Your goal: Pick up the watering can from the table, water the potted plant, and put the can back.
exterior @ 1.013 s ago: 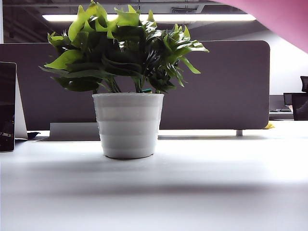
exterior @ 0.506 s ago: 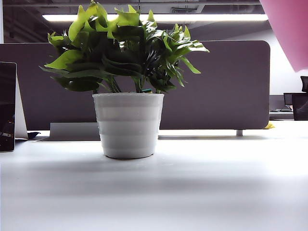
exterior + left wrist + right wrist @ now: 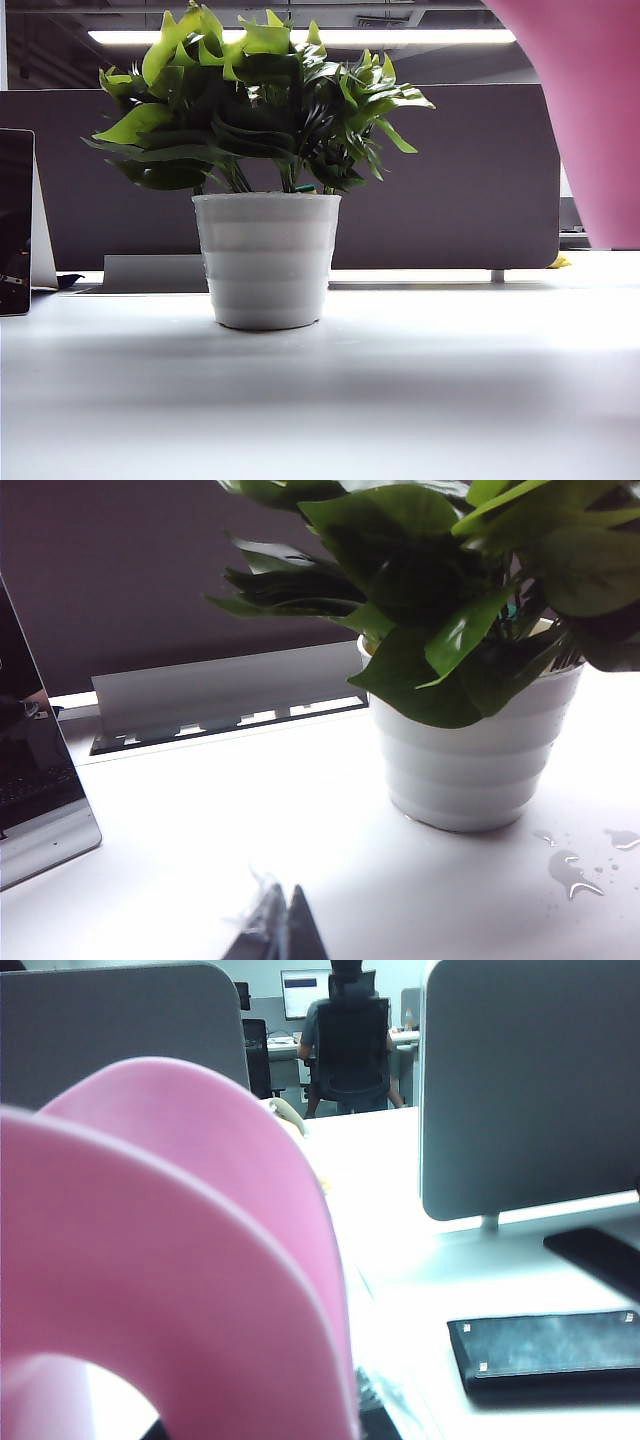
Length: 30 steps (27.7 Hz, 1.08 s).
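Pink watering can hangs at the right edge of the exterior view, clear of the tabletop
Right gripper is barely seen at the bottom of its wrist view beside the pink handle; whether its fingers clamp it I cannot tell. Left gripper rests low near the potted plant, fingers together. Judged as the set-down step: lower the can upright and well right of the white pot. The can's contents are hidden; droplets lie beside the pot
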Each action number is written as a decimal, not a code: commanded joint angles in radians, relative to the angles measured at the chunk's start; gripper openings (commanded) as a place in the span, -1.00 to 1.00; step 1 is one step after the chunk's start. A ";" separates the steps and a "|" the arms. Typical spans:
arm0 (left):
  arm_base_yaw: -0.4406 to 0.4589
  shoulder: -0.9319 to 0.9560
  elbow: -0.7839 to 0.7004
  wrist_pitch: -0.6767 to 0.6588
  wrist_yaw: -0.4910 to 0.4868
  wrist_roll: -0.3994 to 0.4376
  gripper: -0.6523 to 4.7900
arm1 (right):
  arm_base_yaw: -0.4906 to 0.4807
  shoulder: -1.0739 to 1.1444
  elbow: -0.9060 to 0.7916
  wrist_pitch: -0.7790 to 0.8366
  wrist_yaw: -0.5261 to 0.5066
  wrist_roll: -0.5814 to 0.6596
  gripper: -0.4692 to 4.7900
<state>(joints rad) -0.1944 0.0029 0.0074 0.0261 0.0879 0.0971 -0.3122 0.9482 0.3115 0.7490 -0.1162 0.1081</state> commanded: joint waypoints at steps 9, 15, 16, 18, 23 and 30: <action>0.002 0.001 0.001 0.013 0.003 0.000 -0.78 | -0.002 0.387 0.000 0.496 -0.017 0.050 -0.85; 0.002 0.001 0.001 0.013 0.003 0.000 -0.78 | -0.002 0.537 0.000 0.655 -0.017 0.049 -0.85; 0.002 0.001 0.001 0.013 0.003 0.000 -0.78 | -0.002 0.550 0.000 0.662 -0.017 0.048 -0.85; 0.002 0.001 0.001 0.013 0.003 0.000 -0.78 | -0.002 0.564 0.000 0.661 -0.017 0.039 -0.85; 0.002 0.001 0.001 0.013 0.003 0.000 -0.78 | -0.002 0.575 0.000 0.659 -0.018 0.026 -0.85; 0.001 0.001 0.001 0.013 0.003 0.000 -0.78 | -0.002 0.575 0.000 0.658 -0.021 -0.011 -0.85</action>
<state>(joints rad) -0.1944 0.0032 0.0074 0.0261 0.0879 0.0971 -0.3149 1.5314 0.3035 1.3338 -0.1341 0.0727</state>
